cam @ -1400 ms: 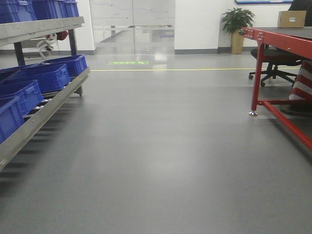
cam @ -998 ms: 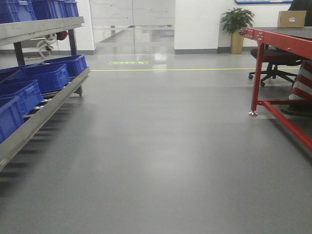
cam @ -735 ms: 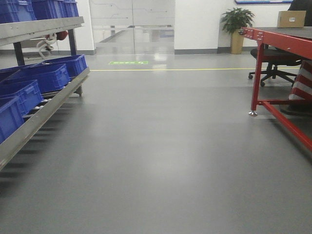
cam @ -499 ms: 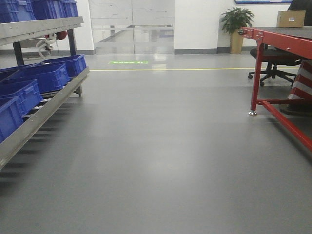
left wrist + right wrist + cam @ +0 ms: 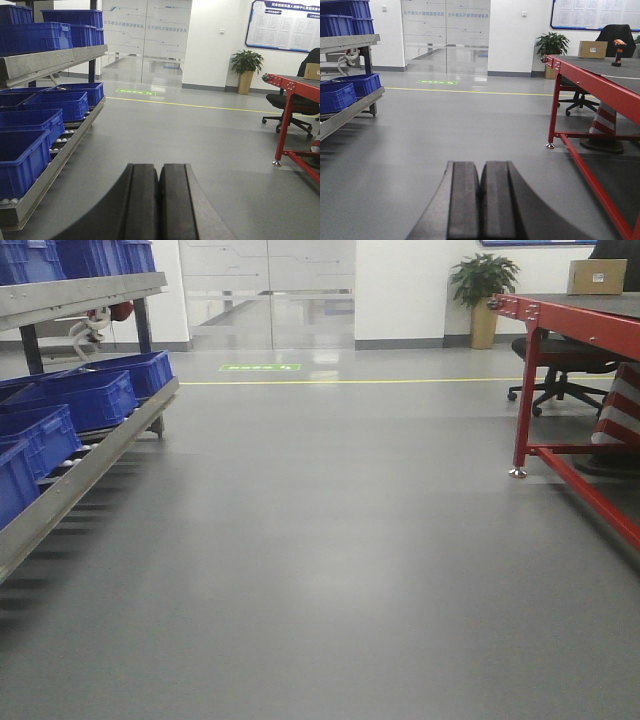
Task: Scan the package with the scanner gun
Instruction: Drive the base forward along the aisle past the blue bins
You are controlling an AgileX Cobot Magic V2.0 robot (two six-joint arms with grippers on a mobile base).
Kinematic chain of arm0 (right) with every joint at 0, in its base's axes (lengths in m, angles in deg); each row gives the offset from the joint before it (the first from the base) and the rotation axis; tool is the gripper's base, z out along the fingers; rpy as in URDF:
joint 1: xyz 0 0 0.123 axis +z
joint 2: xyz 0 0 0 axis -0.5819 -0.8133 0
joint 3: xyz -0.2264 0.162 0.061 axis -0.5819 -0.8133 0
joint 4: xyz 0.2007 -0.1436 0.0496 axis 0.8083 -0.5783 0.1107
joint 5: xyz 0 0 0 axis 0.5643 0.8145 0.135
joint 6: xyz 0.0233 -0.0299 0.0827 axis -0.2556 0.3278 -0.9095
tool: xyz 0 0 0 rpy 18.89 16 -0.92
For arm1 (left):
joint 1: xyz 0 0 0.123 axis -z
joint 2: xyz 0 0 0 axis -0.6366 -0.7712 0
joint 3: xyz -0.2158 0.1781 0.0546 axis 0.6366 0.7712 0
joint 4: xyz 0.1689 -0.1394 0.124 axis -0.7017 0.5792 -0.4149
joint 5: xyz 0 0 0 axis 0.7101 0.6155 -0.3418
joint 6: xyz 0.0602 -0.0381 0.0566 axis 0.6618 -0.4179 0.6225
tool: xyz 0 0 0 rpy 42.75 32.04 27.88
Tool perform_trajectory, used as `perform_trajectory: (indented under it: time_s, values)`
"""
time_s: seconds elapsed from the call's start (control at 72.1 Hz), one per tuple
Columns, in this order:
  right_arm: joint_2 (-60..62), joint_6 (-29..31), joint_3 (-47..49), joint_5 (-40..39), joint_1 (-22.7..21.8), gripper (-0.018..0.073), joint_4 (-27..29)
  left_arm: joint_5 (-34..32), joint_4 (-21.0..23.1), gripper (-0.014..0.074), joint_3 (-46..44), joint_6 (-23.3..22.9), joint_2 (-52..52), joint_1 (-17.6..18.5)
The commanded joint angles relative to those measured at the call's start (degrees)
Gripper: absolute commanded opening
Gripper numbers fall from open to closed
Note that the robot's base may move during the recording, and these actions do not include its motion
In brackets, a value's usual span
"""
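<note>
Both clenched, holding nothing: left gripper (image 5: 159, 174), right gripper (image 5: 480, 174). The package (image 5: 592, 49) sits on the red table (image 5: 587, 82) at one o'clock, scanner gun (image 5: 618, 51) at its three o'clock, near but apart

Rack (image 5: 90, 470) left; package (image 5: 592, 49) and scanner gun (image 5: 618, 51) on table (image 5: 585, 80) right.

My left gripper (image 5: 159, 170) and right gripper (image 5: 480, 170) have matt black pads, smooth like plastic. The floor (image 5: 320, 540) is smooth grey with a soft sheen. At left, the bins (image 5: 47, 107) are ribbed blue plastic on a dull bare-metal rack (image 5: 50, 61). At right, the table (image 5: 553, 110) has a glossy red painted metal frame. The box (image 5: 592, 49), upper right, is matt brown cardboard.
</note>
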Motion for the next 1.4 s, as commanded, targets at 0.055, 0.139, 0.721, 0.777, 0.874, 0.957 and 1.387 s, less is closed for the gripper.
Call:
perform_trajectory:
  time_s: [0.055, 0.139, 0.721, 0.777, 0.874, 0.957, 1.387]
  values:
    - [0.2, 0.1, 0.0, -1.0, -0.2, -0.0169, 0.0, -1.0, 0.3, -0.0111, -0.1, 0.0, 0.2, -0.3]
    - [0.2, 0.1, 0.0, -1.0, -0.2, -0.0169, 0.0, -1.0, 0.3, -0.0111, -0.1, 0.0, 0.2, -0.3]
    - [0.2, 0.1, 0.0, -1.0, -0.2, -0.0169, 0.0, -1.0, 0.3, -0.0111, -0.1, 0.0, 0.2, -0.3]
    - [0.2, 0.1, 0.0, -1.0, -0.2, -0.0169, 0.0, -1.0, 0.3, -0.0111, -0.1, 0.0, 0.2, -0.3]
    - [0.2, 0.1, 0.0, -1.0, -0.2, -0.0169, 0.0, -1.0, 0.3, -0.0111, -0.1, 0.0, 0.2, -0.3]
    - [0.2, 0.1, 0.0, -1.0, -0.2, -0.0169, 0.0, -1.0, 0.3, -0.0111, -0.1, 0.0, 0.2, -0.3]
    - [0.2, 0.1, 0.0, -1.0, -0.2, -0.0169, 0.0, -1.0, 0.3, -0.0111, -0.1, 0.0, 0.2, -0.3]
